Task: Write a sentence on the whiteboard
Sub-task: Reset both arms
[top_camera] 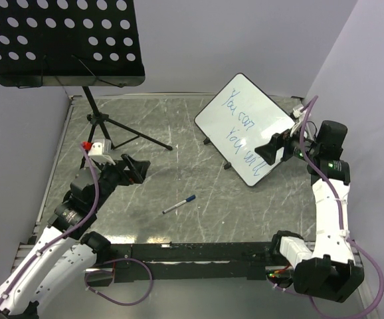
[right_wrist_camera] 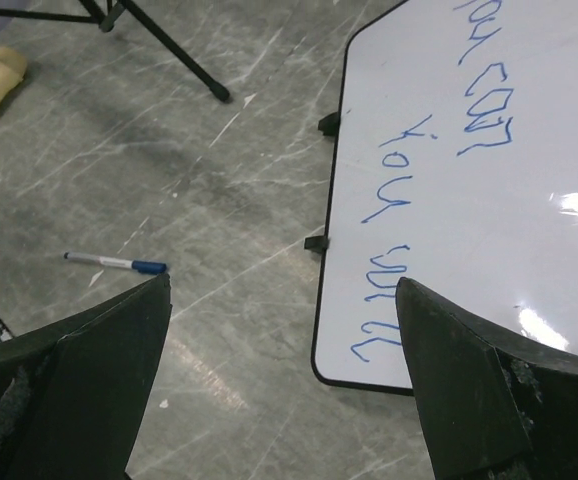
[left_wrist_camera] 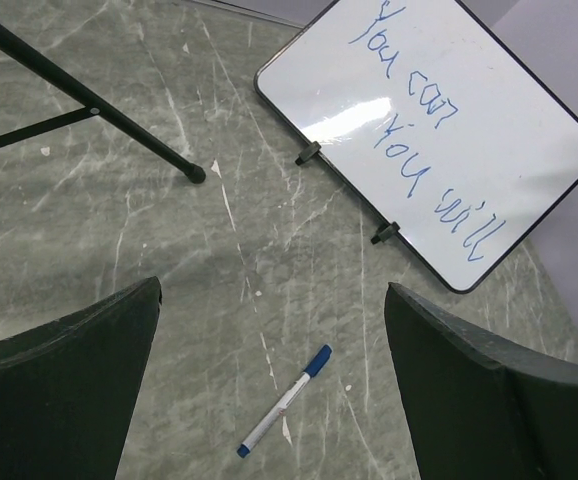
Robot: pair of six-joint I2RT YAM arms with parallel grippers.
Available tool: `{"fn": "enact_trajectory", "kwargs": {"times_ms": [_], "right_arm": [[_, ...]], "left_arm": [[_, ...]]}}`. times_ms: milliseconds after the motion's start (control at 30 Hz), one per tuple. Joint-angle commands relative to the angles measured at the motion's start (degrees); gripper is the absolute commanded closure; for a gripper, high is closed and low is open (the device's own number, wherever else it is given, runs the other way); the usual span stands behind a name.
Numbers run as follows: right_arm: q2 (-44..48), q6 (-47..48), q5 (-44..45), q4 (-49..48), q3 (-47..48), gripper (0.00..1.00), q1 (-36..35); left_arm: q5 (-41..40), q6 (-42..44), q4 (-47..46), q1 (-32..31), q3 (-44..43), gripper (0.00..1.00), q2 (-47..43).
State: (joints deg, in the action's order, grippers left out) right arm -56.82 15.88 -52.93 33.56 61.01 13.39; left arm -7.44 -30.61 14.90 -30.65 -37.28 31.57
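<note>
One black perforated metal music-stand tray [top_camera: 66, 40] stood at the far left, on a thin black tripod with one leg tip [left_wrist_camera: 197, 174] resting on the grey marbled surface [top_camera: 198, 173].

Left end effector [top_camera: 137, 170]: one, high over the left part of the surface. Its two dark fingers [left_wrist_camera: 69, 370] were spread wide with nothing between them.

One marker [top_camera: 179, 205], a white barrel with a blue cap, lay flat near the middle of the surface. It was well apart from both end effectors and from the board.

One white glossy rectangular whiteboard [top_camera: 268, 109] with rounded corners and a thin black frame stood at the back of the surface, right of centre, turned diagonally and tilted back. Two small black feet [left_wrist_camera: 309, 152] were visible along its lower edge.

One blue handwritten sentence [top_camera: 242, 126] ran across the board in two lines, "You can" above "You will".

Right end effector [top_camera: 272, 147]: one, above the board's near corner by the end of the second line. Its two dark fingers [right_wrist_camera: 79, 380] were wide apart and held nothing. Neither finger touched the board.
</note>
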Motion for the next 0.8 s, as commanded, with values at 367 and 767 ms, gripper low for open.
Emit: {"fn": "enact_trajectory", "kwargs": {"times_ms": [367,767], "right_arm": [[6.6,-7.3,5.9,-9.4,-3.9,0.00,0.0],[6.1,-6.7,5.9,-8.8,-3.7,0.00,0.0]], "left_arm": [[-3.6,0.7,-0.2,0.2,-1.5,0.03,-1.3],[-4.2,1.0,0.3,0.2,-1.3,0.03,-1.9]]}}
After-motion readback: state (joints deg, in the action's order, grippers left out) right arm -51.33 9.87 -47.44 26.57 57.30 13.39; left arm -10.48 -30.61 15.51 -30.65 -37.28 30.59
